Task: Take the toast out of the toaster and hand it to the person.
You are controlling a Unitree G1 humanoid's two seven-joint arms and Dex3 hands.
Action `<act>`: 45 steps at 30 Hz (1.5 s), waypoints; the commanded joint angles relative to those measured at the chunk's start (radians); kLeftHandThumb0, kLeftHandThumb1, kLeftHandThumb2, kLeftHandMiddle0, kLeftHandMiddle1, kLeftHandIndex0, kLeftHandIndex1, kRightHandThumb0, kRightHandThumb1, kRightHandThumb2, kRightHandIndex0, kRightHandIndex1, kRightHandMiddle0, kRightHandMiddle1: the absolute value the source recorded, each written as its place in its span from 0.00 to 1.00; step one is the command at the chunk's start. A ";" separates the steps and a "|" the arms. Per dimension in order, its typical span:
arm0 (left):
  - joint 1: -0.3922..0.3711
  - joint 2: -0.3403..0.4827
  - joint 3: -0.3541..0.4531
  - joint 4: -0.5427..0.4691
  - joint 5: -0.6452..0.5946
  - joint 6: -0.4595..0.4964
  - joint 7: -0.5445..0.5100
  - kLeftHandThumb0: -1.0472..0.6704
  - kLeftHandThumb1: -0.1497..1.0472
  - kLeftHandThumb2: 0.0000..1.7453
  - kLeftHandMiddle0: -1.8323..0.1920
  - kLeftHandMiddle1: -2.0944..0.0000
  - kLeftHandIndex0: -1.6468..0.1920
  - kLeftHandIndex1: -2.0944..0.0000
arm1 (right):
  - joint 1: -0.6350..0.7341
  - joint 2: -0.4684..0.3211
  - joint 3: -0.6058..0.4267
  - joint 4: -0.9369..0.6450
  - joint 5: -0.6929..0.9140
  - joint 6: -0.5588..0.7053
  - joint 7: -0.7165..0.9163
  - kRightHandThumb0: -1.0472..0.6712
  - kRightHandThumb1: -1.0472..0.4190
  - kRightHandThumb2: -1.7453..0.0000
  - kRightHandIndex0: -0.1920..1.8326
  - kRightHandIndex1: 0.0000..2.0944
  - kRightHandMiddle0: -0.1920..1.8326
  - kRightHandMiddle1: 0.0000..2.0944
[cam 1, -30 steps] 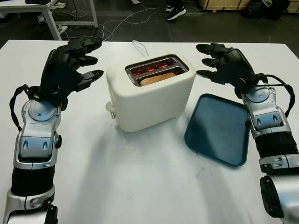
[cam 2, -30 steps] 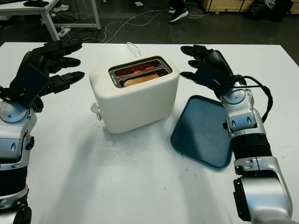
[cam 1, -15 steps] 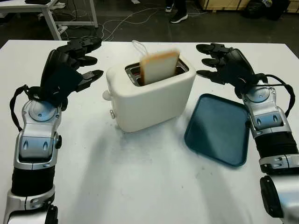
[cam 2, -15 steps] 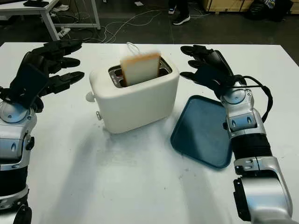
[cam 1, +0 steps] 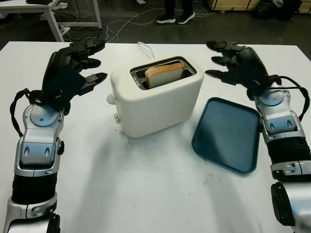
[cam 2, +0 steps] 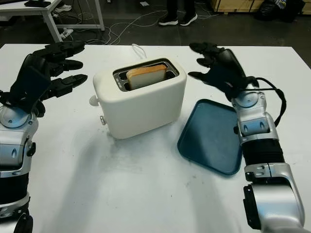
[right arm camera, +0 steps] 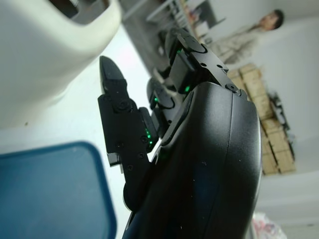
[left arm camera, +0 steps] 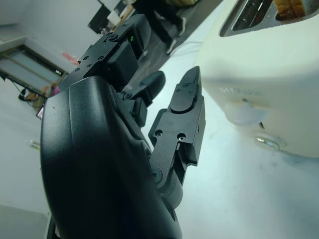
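A cream toaster [cam 1: 155,99] stands in the middle of the white table. One slice of toast [cam 1: 165,74] sticks up out of its nearer slot, tilted a little. My left hand [cam 1: 80,63] is open to the left of the toaster, a short gap away. My right hand [cam 1: 228,60] is open to the right of the toaster, at about the height of its top. Neither hand touches the toast. The toaster's side [left arm camera: 269,84] is close in the left wrist view, and its rounded corner [right arm camera: 45,59] in the right wrist view.
A dark teal tray [cam 1: 226,133] lies on the table right of the toaster, beside my right forearm. A person's feet [cam 1: 175,17] stand on the floor beyond the table's far edge. A person [right arm camera: 249,35] is far off in the right wrist view. Cables lie on the floor.
The toast popped up out of the slot, jumped high, and has dropped back to stand partway out. The slot's red glow is gone. My right hand rose slightly. Feet stepped nearer.
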 commanded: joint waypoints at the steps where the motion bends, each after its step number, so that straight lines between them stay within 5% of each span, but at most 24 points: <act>1: 0.016 0.002 0.002 -0.014 0.008 0.001 0.006 0.41 0.89 0.06 0.72 0.64 0.54 0.98 | -0.076 -0.021 -0.015 0.027 0.019 -0.082 0.015 0.51 0.20 1.00 0.44 0.04 0.40 0.03; 10: 0.020 0.004 0.005 -0.008 0.005 -0.006 0.004 0.41 0.89 0.07 0.72 0.65 0.54 0.98 | -0.229 -0.034 0.038 -0.012 0.024 -0.089 0.156 0.48 0.30 1.00 0.48 0.05 0.47 0.05; 22: 0.018 0.007 -0.001 0.000 0.013 -0.015 0.003 0.41 0.89 0.06 0.71 0.65 0.54 0.98 | -0.345 -0.001 0.197 0.012 -0.091 -0.162 0.261 0.25 0.31 1.00 0.53 0.13 0.52 0.07; 29: 0.016 0.005 0.002 -0.003 0.010 -0.009 0.004 0.41 0.89 0.05 0.71 0.65 0.53 0.98 | -0.332 0.015 0.292 0.024 -0.178 -0.206 0.279 0.29 0.30 1.00 0.50 0.16 0.50 0.05; 31: 0.015 0.005 0.004 -0.002 0.008 -0.009 0.004 0.41 0.89 0.05 0.71 0.65 0.54 0.98 | -0.335 0.017 0.312 0.037 -0.207 -0.219 0.273 0.28 0.30 1.00 0.46 0.24 0.51 0.04; 34: 0.015 0.004 0.003 -0.002 0.009 -0.009 0.006 0.41 0.89 0.05 0.71 0.66 0.53 0.98 | -0.337 0.026 0.333 0.052 -0.233 -0.223 0.283 0.27 0.30 1.00 0.38 0.50 0.51 0.03; 37: 0.013 0.002 0.000 -0.001 0.012 -0.012 0.008 0.41 0.89 0.05 0.71 0.66 0.53 0.98 | -0.332 0.031 0.351 0.057 -0.261 -0.232 0.274 0.30 0.30 1.00 0.31 0.45 0.51 0.02; 45: 0.013 0.002 -0.002 -0.002 0.015 -0.010 0.006 0.41 0.89 0.06 0.70 0.65 0.53 0.98 | -0.345 0.031 0.408 0.122 -0.382 -0.312 0.171 0.32 0.27 1.00 0.35 0.39 0.52 0.02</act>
